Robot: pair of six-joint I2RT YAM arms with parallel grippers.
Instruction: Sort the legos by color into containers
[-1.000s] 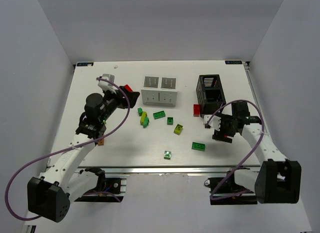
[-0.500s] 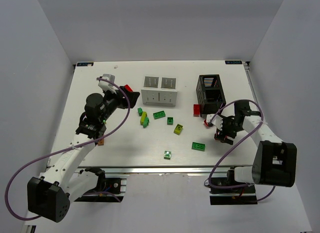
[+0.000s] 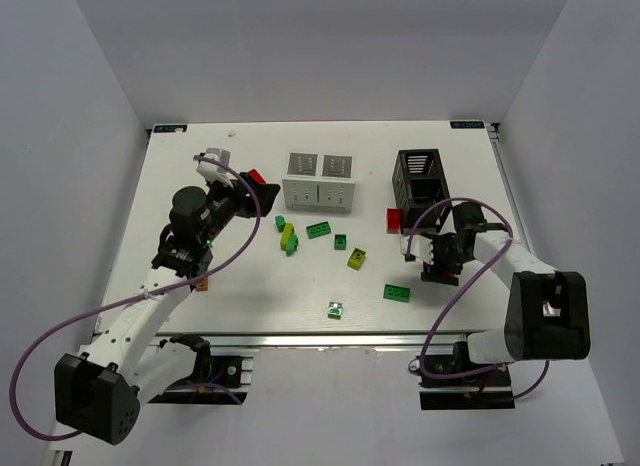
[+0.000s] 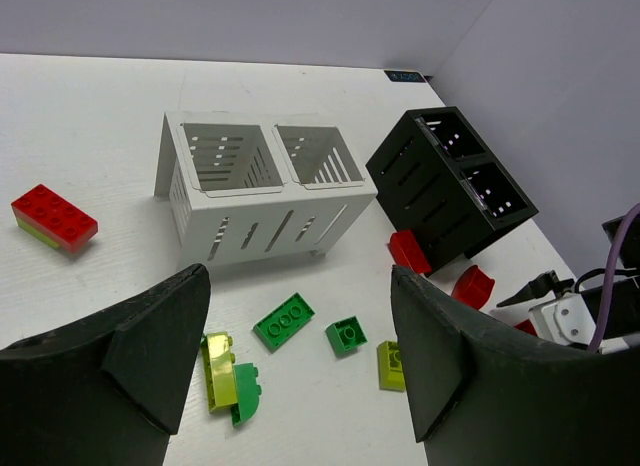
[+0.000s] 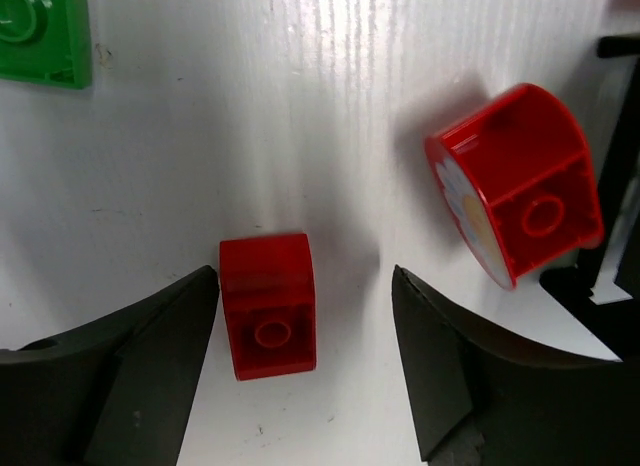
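Note:
My right gripper [image 5: 303, 286] is open and points down at the table, its fingers on either side of a small red brick [image 5: 267, 306], which lies close to the left finger. A rounded red brick [image 5: 515, 181] lies beside it. In the top view this gripper [image 3: 438, 266] is just in front of the black box [image 3: 420, 181]. My left gripper [image 4: 298, 286] is open and empty, held above the table left of the white box [image 4: 262, 191]. Green bricks [image 4: 283, 321] and yellow-green bricks [image 4: 225, 371] lie below it.
A red brick [image 4: 55, 218] lies left of the white box. Another red brick [image 3: 394, 220] leans at the black box. Green bricks [image 3: 397, 293] and one small one [image 3: 336, 310] lie nearer the front. A small brown piece [image 3: 201, 284] sits by the left arm.
My right arm has folded in, its wrist swinging toward the black box while the gripper stays over the small red bricks. The left arm has not moved.

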